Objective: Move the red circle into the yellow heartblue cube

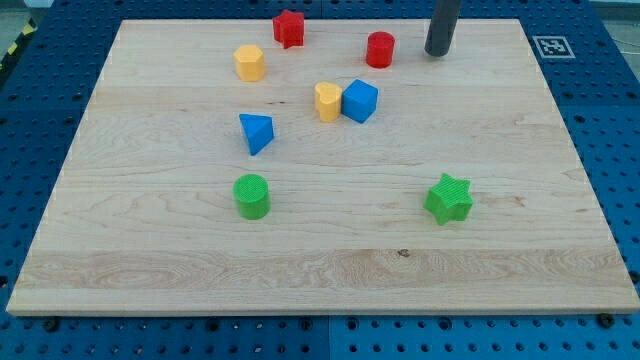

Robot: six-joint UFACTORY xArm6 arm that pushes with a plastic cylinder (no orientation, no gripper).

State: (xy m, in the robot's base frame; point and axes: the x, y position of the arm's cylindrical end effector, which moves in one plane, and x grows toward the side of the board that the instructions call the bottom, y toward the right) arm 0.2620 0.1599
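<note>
The red circle [380, 49] stands near the view's top, right of centre. The yellow heart [327, 101] and the blue cube [360, 101] sit side by side, touching, below and to the left of the red circle. My tip [437, 53] is on the board just to the right of the red circle, with a small gap between them. The dark rod rises out of the view's top.
A red star [289, 28] is at the top centre, a yellow hexagon [249, 62] to its lower left. A blue triangle [256, 132] lies left of centre. A green circle [252, 196] and a green star [448, 198] lie lower down. The wooden board [320, 270] ends at blue pegboard.
</note>
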